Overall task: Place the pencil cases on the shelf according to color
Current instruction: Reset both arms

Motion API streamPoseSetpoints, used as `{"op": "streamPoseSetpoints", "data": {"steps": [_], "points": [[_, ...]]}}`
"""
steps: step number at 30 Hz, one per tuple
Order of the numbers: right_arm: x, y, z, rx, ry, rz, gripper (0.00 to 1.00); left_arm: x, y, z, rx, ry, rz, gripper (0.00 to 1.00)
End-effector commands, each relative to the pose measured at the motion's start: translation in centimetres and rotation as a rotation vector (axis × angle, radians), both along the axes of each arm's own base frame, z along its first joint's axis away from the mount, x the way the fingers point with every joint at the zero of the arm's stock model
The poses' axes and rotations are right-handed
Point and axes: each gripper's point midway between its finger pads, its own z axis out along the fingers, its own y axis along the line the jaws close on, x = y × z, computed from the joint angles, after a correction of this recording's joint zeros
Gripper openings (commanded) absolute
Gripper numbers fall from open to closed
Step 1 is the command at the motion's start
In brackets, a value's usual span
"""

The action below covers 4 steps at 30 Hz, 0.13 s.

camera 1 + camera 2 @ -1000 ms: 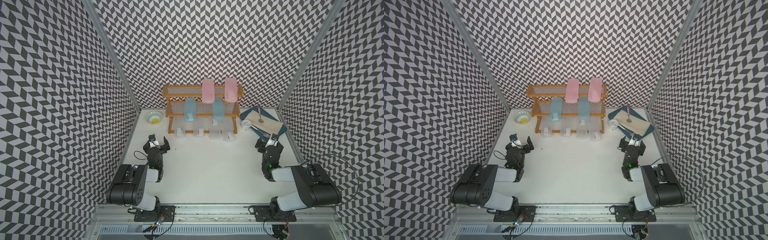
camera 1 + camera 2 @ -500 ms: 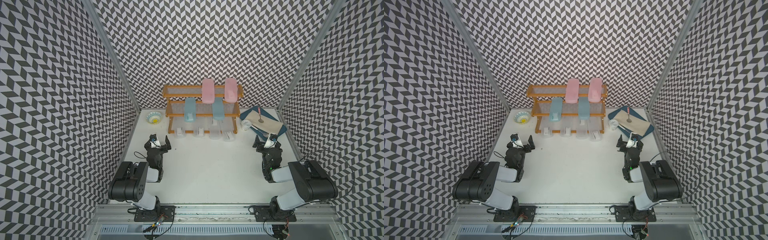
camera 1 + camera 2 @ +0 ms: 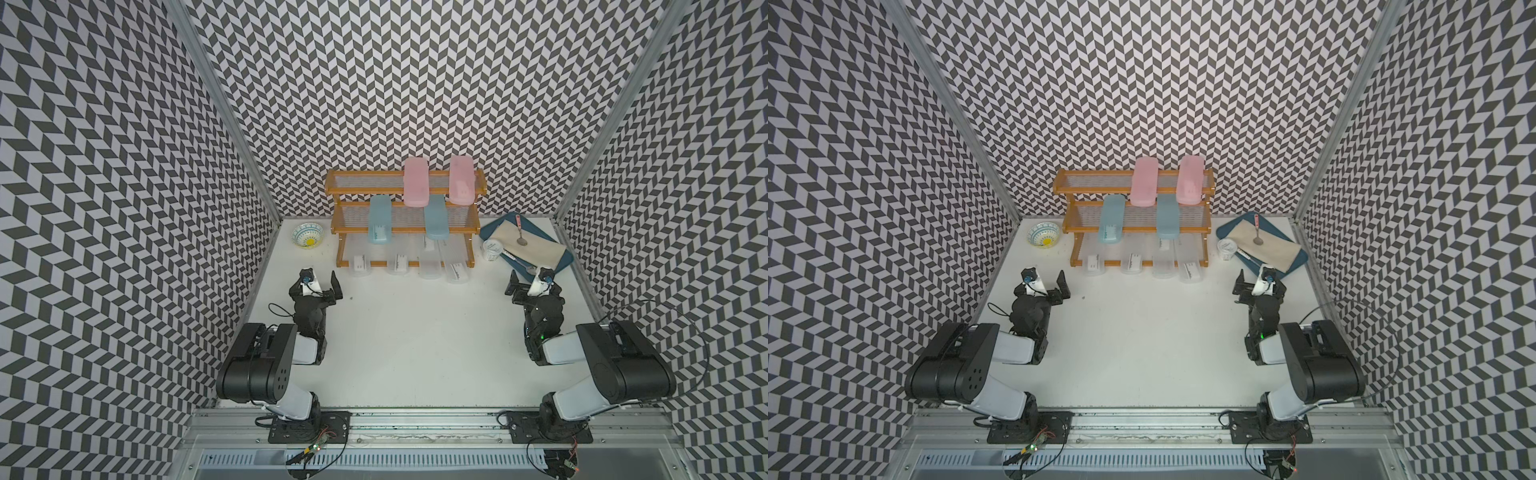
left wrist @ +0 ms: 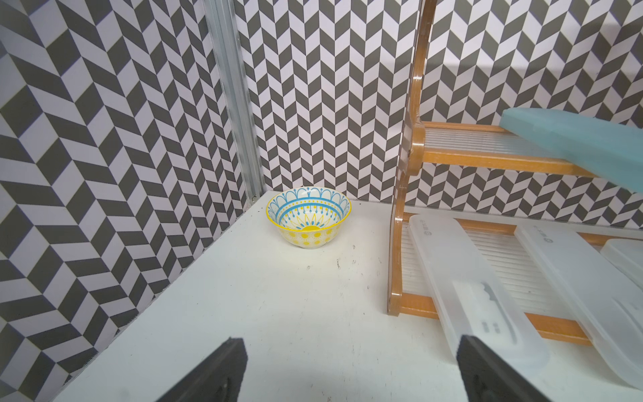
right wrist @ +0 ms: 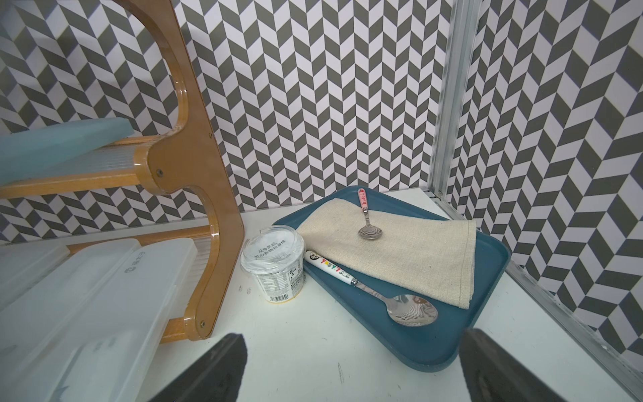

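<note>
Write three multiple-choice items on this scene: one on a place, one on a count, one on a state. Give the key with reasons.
1. Where on the shelf do the pink pencil cases lie?
A. bottom tier
B. middle tier
C. top tier

2. How many clear pencil cases lie on the bottom tier?
A. two
B. four
C. six

3. How is the right claw?
A. wide open, empty
B. shut, empty
C. shut on a pink case

Key:
1 C: both top views show the two pink ones across the highest tier.
2 B: four frosted boxes sit side by side at the bottom.
3 A: the right wrist view shows its fingers far apart with nothing between them.
</note>
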Motion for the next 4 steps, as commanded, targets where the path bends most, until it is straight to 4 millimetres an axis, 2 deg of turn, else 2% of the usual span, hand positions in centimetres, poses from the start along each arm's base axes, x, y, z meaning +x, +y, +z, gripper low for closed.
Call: {"op": "streamPoseSetpoints", "data": {"steps": [1,4], "points": [[0.34,0.26,1.60,0.001,-0.055,0.012,1.00,-0.01,-0.02,0.63,0.009,-0.025,-0.006,1.00],[0.33,0.24,1.61,0.002,-0.056,0.011,1.00,-0.07,-0.03,0.70,0.008,-0.028,-0.007,1.00]]}}
